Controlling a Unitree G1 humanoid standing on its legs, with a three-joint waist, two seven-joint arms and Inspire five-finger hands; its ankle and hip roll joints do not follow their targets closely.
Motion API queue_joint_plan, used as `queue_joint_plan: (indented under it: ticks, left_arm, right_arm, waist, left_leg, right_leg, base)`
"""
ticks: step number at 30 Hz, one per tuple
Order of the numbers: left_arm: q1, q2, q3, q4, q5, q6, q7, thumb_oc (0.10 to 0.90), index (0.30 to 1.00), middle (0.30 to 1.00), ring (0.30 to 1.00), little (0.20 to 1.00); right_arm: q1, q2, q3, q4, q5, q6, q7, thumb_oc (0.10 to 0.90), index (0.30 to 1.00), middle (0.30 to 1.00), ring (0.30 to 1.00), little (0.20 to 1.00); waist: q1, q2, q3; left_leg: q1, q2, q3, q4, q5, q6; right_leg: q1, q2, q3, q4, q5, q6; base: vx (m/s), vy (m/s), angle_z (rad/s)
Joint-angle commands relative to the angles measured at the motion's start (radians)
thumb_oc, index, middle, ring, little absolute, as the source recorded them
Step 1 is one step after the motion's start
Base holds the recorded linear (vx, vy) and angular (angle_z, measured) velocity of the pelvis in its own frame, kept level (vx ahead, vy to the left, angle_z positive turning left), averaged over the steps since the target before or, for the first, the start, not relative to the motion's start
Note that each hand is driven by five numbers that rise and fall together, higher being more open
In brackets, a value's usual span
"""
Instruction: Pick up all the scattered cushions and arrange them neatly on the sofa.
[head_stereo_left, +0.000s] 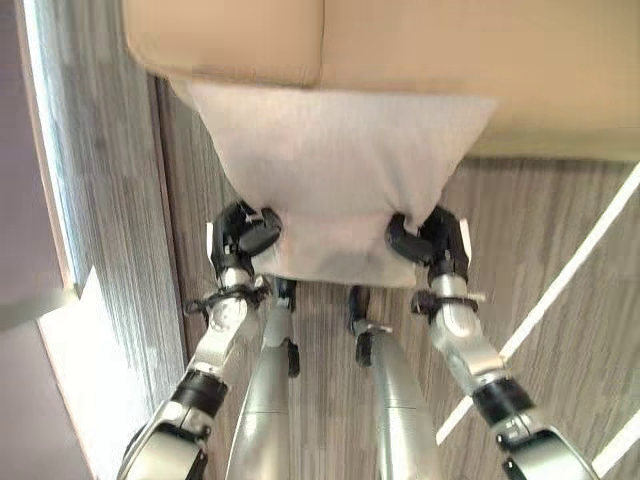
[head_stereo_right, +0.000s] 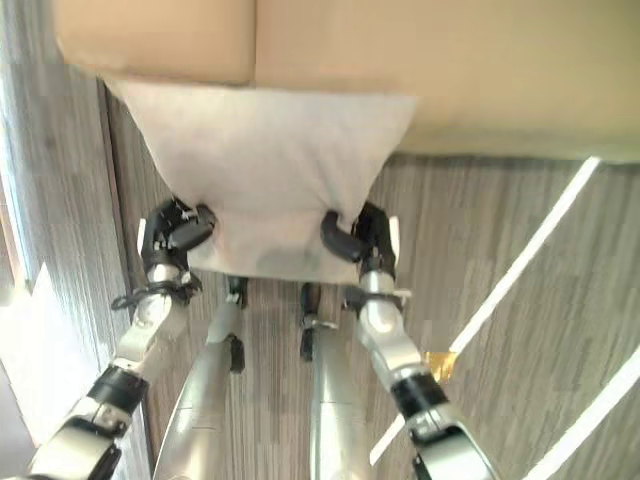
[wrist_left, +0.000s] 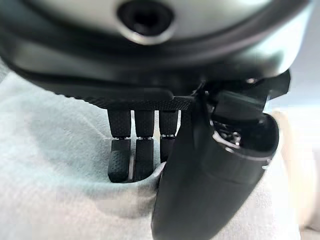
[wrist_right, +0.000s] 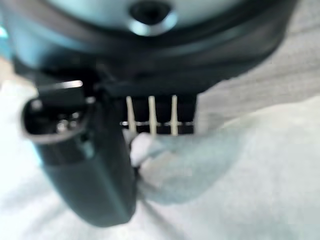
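The right hand (wrist_right: 95, 170) pinches a fold of pale cushion (wrist_right: 240, 170).

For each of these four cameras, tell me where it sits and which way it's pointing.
Left eye view: on the head, looking down at the white cushion, tan sofa and wood-grain floor; both arms show.
Right eye view: same scene, slightly offset; left hand and right hand grip the cushion's left and right sides.
Left wrist view: along the left hand, fingers pressed into cushion fabric.
Right wrist view: along the right hand, pinching fabric.
All four share the cushion.
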Motion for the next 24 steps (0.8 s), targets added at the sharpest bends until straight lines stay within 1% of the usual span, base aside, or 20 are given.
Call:
queue_joint_plan:
  ticks: [1,2,3,4,5,6,8,9,10,11,13,14,15,16,17,20,21,23,24]
  left_arm:
    - [-0.037,-0.062,-0.106,-0.119,0.082,-0.102,-0.141,0.400,0.300,0.300,0.300,0.300]
    - [-0.036,-0.061,-0.106,-0.120,0.082,-0.102,-0.141,0.400,0.300,0.300,0.300,0.300]
    - [-0.014,-0.057,-0.116,-0.122,0.081,-0.099,-0.151,0.400,0.300,0.300,0.300,0.300]
    - [0.023,-0.046,-0.119,-0.125,0.081,-0.093,-0.168,0.400,0.300,0.300,0.300,0.300]
    - [0.038,-0.043,-0.122,-0.127,0.077,-0.089,-0.176,0.400,0.300,0.300,0.300,0.300]
    - [0.038,-0.043,-0.123,-0.127,0.077,-0.089,-0.176,0.400,0.300,0.300,0.300,0.300]
    - [0.072,-0.037,-0.130,-0.122,0.078,-0.083,-0.188,0.400,0.300,0.300,0.300,0.300]
    - [0.089,-0.033,-0.133,-0.118,0.084,-0.079,-0.193,0.400,0.300,0.300,0.300,0.300]
    - [0.130,-0.023,-0.136,-0.116,0.095,-0.073,-0.212,0.400,0.300,0.300,0.300,0.300]
    - [0.130,-0.023,-0.136,-0.116,0.095,-0.073,-0.211,0.400,0.300,0.300,0.300,0.300]
    - [0.171,-0.010,-0.125,-0.127,0.106,-0.072,-0.222,0.400,0.300,0.300,0.300,0.300]
    - [0.207,0.005,-0.111,-0.138,0.111,-0.068,-0.232,0.400,0.300,0.300,0.300,0.300]
    - [0.226,0.010,-0.104,-0.147,0.111,-0.065,-0.238,0.400,0.300,0.300,0.300,0.300]
    - [0.227,0.010,-0.104,-0.148,0.111,-0.065,-0.238,0.400,0.300,0.300,0.300,0.300]
    - [0.255,0.016,-0.094,-0.159,0.107,-0.061,-0.253,0.400,0.300,0.300,0.300,0.300]
    - [0.269,0.017,-0.090,-0.163,0.108,-0.056,-0.260,0.400,0.300,0.300,0.300,0.300]
    - [0.272,0.016,-0.093,-0.173,0.107,-0.057,-0.257,0.400,0.300,0.300,0.300,0.300]
    - [0.271,0.011,-0.097,-0.172,0.114,-0.054,-0.259,0.400,0.300,0.300,0.300,0.300]
    - [0.272,0.009,-0.097,-0.169,0.115,-0.050,-0.262,0.400,0.300,0.300,0.300,0.300]
  right_arm:
    - [-0.036,0.063,0.030,-0.150,-0.046,-0.129,0.090,0.400,0.300,0.300,0.300,0.300]
    - [-0.035,0.063,0.030,-0.150,-0.046,-0.129,0.090,0.400,0.300,0.300,0.300,0.300]
    - [-0.011,0.061,0.026,-0.154,-0.048,-0.125,0.096,0.400,0.300,0.300,0.300,0.300]
    - [0.035,0.055,0.012,-0.165,-0.055,-0.124,0.102,0.400,0.300,0.300,0.300,0.300]
    - [0.056,0.054,0.010,-0.169,-0.052,-0.123,0.108,0.400,0.300,0.300,0.300,0.300]
    - [0.056,0.054,0.010,-0.169,-0.052,-0.123,0.108,0.400,0.300,0.300,0.300,0.300]
    - [0.095,0.045,-0.002,-0.175,-0.062,-0.118,0.111,0.400,0.300,0.300,0.300,0.300]
    - [0.117,0.037,-0.010,-0.182,-0.076,-0.117,0.112,0.400,0.300,0.300,0.300,0.300]
    - [0.158,0.013,-0.028,-0.202,-0.108,-0.108,0.114,0.400,0.300,0.300,0.300,0.300]
    - [0.158,0.013,-0.029,-0.203,-0.108,-0.108,0.114,0.400,0.300,0.300,0.300,0.300]
    - [0.201,0.001,-0.045,-0.225,-0.125,-0.105,0.124,0.400,0.300,0.300,0.300,0.300]
    - [0.234,-0.009,-0.063,-0.245,-0.135,-0.103,0.133,0.400,0.300,0.300,0.300,0.300]
    - [0.255,-0.016,-0.076,-0.255,-0.139,-0.100,0.139,0.400,0.300,0.300,0.300,0.300]
    - [0.257,-0.016,-0.076,-0.257,-0.139,-0.099,0.140,0.400,0.300,0.300,0.300,0.300]
    - [0.290,-0.027,-0.095,-0.270,-0.143,-0.097,0.154,0.400,0.300,0.300,0.300,0.300]
    - [0.315,-0.039,-0.112,-0.277,-0.142,-0.093,0.161,0.400,0.300,0.300,0.300,0.300]
    - [0.333,-0.046,-0.130,-0.285,-0.139,-0.088,0.161,0.400,0.300,0.300,0.300,0.300]
    - [0.340,-0.046,-0.145,-0.281,-0.134,-0.086,0.161,0.400,0.300,0.300,0.300,0.300]
    - [0.345,-0.046,-0.151,-0.281,-0.132,-0.084,0.162,0.400,0.300,0.300,0.300,0.300]
  waist:
    - [0.001,0.025,-0.070]
    - [0.001,0.025,-0.067]
    - [-0.001,0.024,-0.071]
    - [-0.003,0.022,-0.082]
    - [-0.004,0.020,-0.087]
    - [-0.004,0.020,-0.085]
    - [-0.007,0.021,-0.099]
    - [-0.009,0.018,-0.106]
    - [-0.015,0.015,-0.123]
    - [-0.015,0.015,-0.124]
    - [-0.024,0.010,-0.147]
    - [-0.029,0.003,-0.167]
    - [-0.032,-0.001,-0.176]
    - [-0.030,-0.001,-0.174]
    - [-0.033,-0.008,-0.186]
    - [-0.034,-0.014,-0.196]
    - [-0.031,-0.020,-0.193]
    - [-0.028,-0.021,-0.204]
    - [-0.027,-0.020,-0.214]
  left_leg:
    - [0.128,-0.017,-0.038,0.057,-0.209,-0.028]
    - [0.132,-0.016,-0.038,0.054,-0.208,-0.029]
    - [0.172,-0.014,-0.035,0.039,-0.207,-0.028]
    - [0.247,-0.003,-0.031,0.008,-0.201,-0.032]
    - [0.290,0.002,-0.028,-0.009,-0.198,-0.036]
    - [0.294,0.002,-0.028,-0.011,-0.198,-0.036]
    - [0.367,0.013,-0.020,-0.039,-0.190,-0.041]
    - [0.402,0.018,-0.017,-0.049,-0.188,-0.045]
    - [0.464,0.036,-0.007,-0.058,-0.194,-0.053]
    - [0.463,0.035,-0.008,-0.060,-0.190,-0.053]
    - [0.514,0.051,0.006,-0.062,-0.199,-0.060]
    - [0.544,0.063,0.015,-0.040,-0.214,-0.062]
    - [0.562,0.067,0.021,-0.022,-0.226,-0.061]
    - [0.565,0.067,0.022,-0.021,-0.228,-0.061]
    - [0.586,0.076,0.024,0.020,-0.250,-0.058]
    - [0.594,0.081,0.027,0.070,-0.269,-0.055]
    - [0.584,0.064,0.014,0.115,-0.273,-0.049]
    - [0.564,0.023,-0.004,0.099,-0.271,-0.039]
    - [0.558,0.010,-0.003,0.082,-0.265,-0.035]
  right_leg:
    - [0.185,-0.018,-0.048,-0.361,0.167,0.088]
    - [0.190,-0.018,-0.048,-0.363,0.168,0.088]
    - [0.233,-0.017,-0.052,-0.384,0.172,0.088]
    - [0.312,-0.010,-0.060,-0.419,0.172,0.088]
    - [0.358,-0.005,-0.064,-0.438,0.171,0.087]
    - [0.361,-0.005,-0.064,-0.439,0.172,0.087]
    - [0.436,0.003,-0.070,-0.465,0.169,0.086]
    - [0.480,0.009,-0.072,-0.478,0.165,0.084]
    - [0.547,0.021,-0.074,-0.494,0.152,0.081]
    - [0.546,0.020,-0.075,-0.497,0.156,0.081]
    - [0.604,0.031,-0.069,-0.513,0.149,0.078]
    - [0.649,0.042,-0.061,-0.525,0.141,0.073]
    - [0.675,0.049,-0.056,-0.531,0.139,0.069]
    - [0.678,0.050,-0.055,-0.532,0.139,0.069]
    - [0.723,0.064,-0.045,-0.547,0.132,0.062]
    - [0.762,0.069,-0.033,-0.560,0.127,0.056]
    - [0.784,0.062,-0.028,-0.563,0.124,0.052]
    - [0.800,0.060,-0.029,-0.578,0.127,0.054]
    - [0.808,0.063,-0.029,-0.584,0.129,0.057]
  base:
    - [-0.01,-0.098,-0.11]
    - [0.01,-0.057,-0.05]
    - [0.03,-0.081,-0.05]
    - [0.06,-0.111,-0.03]
    - [0.04,-0.096,-0.01]
    - [0.03,-0.055,0.02]
    - [0.03,-0.063,0.03]
    - [0.10,-0.139,-0.09]
    - [0.08,-0.118,-0.12]
    - [0.09,-0.104,-0.14]
    - [0.09,-0.100,-0.07]
    - [0.12,-0.144,-0.10]
    - [0.08,-0.104,-0.17]
    - [0.08,-0.103,-0.24]
    - [0.07,-0.089,-0.21]
    - [0.07,-0.055,-0.12]
    - [0.10,-0.042,-0.14]
    - [0.10,-0.019,-0.17]
    - [0.11,0.008,-0.04]
